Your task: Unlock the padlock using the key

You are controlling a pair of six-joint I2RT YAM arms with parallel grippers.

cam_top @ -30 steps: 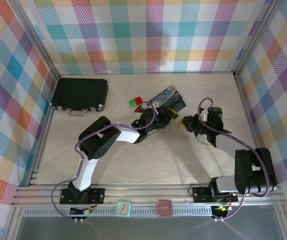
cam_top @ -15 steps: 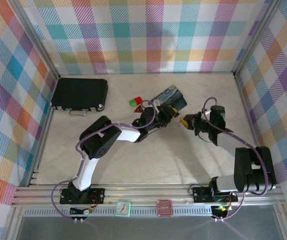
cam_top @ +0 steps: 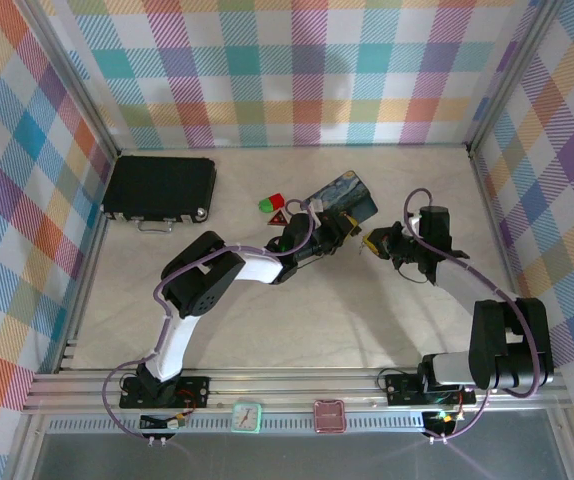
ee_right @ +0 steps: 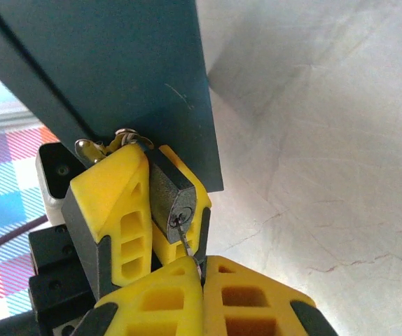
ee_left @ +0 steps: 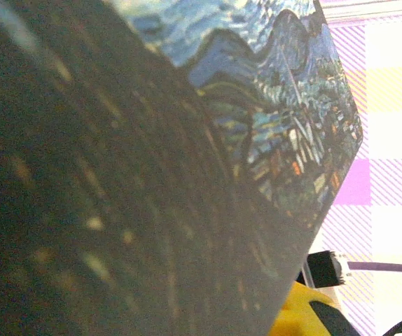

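In the right wrist view the dark padlock is pinched between the yellow fingers of my left gripper, which is shut on it. Its silvery shackle pokes out at the top against the blue tin. My right gripper is shut on the thin silvery key. The key's tip sits at the padlock's round keyhole, and its head is hidden between the pads. In the top view the two grippers meet tip to tip, my right gripper just right of the left one.
The blue painted tin lies right behind the grippers, with its lid close to the left wrist camera. Red and green blocks and a red-and-black triangle sit to its left. A black case lies at the back left.
The right arm has shifted slightly towards the back while its gripper stays against the left one. The blue tin has been nudged a little to the right.
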